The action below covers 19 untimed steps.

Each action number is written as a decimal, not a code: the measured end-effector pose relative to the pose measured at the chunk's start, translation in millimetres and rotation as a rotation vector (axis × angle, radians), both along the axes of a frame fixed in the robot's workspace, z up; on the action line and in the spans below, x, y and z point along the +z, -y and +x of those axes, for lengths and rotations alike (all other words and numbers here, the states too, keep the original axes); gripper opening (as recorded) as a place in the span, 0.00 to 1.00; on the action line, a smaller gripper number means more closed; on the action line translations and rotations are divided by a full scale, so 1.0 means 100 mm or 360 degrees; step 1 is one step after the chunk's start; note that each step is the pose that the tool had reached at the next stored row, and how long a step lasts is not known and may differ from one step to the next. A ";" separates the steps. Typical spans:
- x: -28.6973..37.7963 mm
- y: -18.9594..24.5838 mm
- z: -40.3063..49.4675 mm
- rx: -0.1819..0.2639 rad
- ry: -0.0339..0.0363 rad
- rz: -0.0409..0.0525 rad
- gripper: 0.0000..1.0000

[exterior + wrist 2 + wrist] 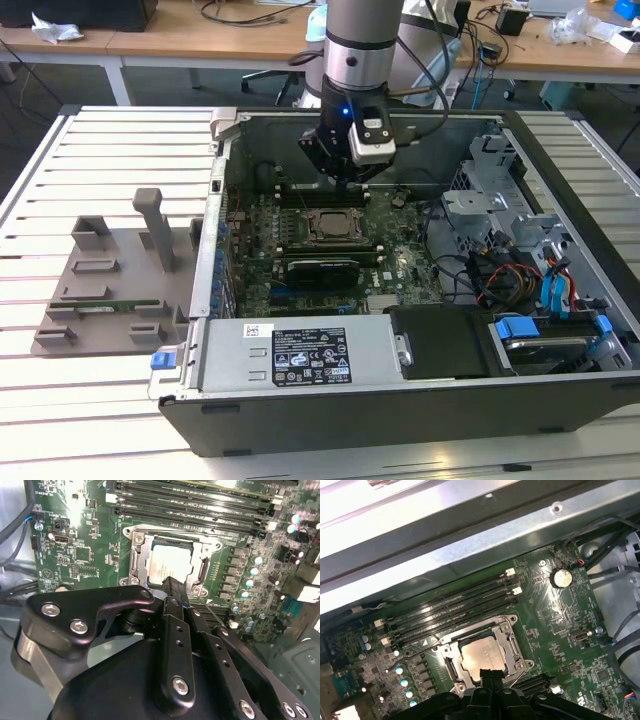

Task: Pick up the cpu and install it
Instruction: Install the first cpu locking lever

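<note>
The cpu (169, 564) (481, 655) is a pale silvery square lying flat inside the metal socket frame (137, 555) on the green motherboard (300, 265). In the exterior view the cpu (330, 222) sits mid-board inside the open computer case. My gripper (347, 178) hangs just above the board, a little toward the back wall from the socket. In both wrist views its black fingers (172, 587) (491, 674) come together at the tip over the socket's near edge. They are shut, with nothing between them and clear of the chip.
Black memory slots (455, 607) run beside the socket. A power supply (300, 360) fills the case front, and a drive cage with cables (520, 250) stands at the exterior view's right. A grey fixture (110, 275) with a green memory stick (100, 305) sits outside the case at the left.
</note>
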<state>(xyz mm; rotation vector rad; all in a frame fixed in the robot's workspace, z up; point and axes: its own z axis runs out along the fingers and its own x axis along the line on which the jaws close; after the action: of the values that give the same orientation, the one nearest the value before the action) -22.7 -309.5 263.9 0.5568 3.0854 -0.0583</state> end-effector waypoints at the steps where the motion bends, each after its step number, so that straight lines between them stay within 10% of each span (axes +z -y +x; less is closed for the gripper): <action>1: 0.000 0.000 0.000 0.0018 0.0000 0.0000 0.11; 19: 0.000 0.000 0.000 0.0329 0.0000 0.0000 0.11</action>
<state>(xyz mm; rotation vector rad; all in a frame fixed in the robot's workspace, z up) -22.7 -309.5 263.9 0.2348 3.1226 -0.0569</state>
